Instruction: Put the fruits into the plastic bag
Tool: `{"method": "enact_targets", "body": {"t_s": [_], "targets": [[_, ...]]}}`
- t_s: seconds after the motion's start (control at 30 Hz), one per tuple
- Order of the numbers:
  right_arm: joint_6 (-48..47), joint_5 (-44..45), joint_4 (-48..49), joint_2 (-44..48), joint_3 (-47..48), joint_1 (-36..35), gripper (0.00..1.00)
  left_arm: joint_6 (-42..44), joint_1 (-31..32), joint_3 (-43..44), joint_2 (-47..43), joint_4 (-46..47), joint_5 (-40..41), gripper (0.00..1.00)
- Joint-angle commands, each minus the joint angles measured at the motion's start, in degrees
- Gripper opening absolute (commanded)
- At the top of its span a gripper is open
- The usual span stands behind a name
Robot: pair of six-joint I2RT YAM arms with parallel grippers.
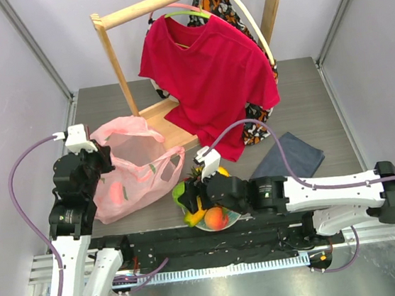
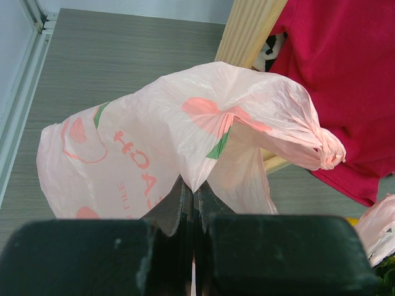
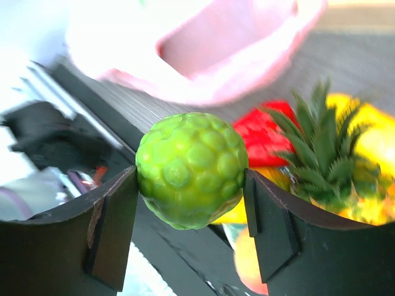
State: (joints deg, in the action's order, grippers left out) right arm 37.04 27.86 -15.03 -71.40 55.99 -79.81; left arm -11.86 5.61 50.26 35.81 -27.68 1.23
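At the near edge of the bench (image 1: 107,105), the right jaws are clamped on the bumpy green fruit (image 3: 191,169), right next to the rest of the pile: pineapple (image 3: 324,148), red pepper (image 3: 262,132), peach (image 1: 217,218). Over on the left, the left jaws are pinched tight on a fold of the pink plastic bag (image 2: 154,142), which sits on the bench just beside the fruits.

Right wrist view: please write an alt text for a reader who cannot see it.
The right gripper clamps a bumpy green fruit. Behind it are a pineapple, a red pepper and the pink plastic bag.
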Motion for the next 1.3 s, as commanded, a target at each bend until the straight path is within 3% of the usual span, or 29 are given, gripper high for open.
{"method": "enact_targets", "body": {"t_s": [0.0,0.13,0.27,0.43,0.47,0.7,0.9,1.27], "targets": [[-7.3,-2.5,9.1,5.5,2.2,0.8,0.32,0.0,-0.2,-0.2,0.0,2.6,-0.9,0.00],[-12.4,-6.0,9.6,4.7,6.0,5.9,0.31,0.2,-0.2,-0.2,0.1,2.6,-2.6,0.00],[-14.4,-19.1,12.7,2.7,8.5,13.3,0.31,0.3,-0.2,-0.3,0.0,2.9,-3.8,0.00],[-18.8,-27.1,13.9,-2.3,15.7,19.6,0.31,0.4,-0.2,-0.4,0.2,3.2,-5.8,0.00],[-19.2,-31.9,14.1,-4.5,17.0,21.3,0.31,0.5,-0.2,-0.4,0.3,3.2,-6.0,0.00],[-21.8,-42.4,13.5,-17.0,25.4,23.7,0.30,0.7,-0.2,-0.5,0.7,3.3,-6.6,0.00],[-19.8,-46.3,13.3,-23.2,26.5,23.8,0.28,0.6,-0.2,-0.5,1.0,3.2,-7.0,0.00],[-18.6,-45.3,11.8,-30.8,26.5,25.7,0.27,0.7,-0.2,-0.4,1.3,3.2,-7.4,0.00]]}}
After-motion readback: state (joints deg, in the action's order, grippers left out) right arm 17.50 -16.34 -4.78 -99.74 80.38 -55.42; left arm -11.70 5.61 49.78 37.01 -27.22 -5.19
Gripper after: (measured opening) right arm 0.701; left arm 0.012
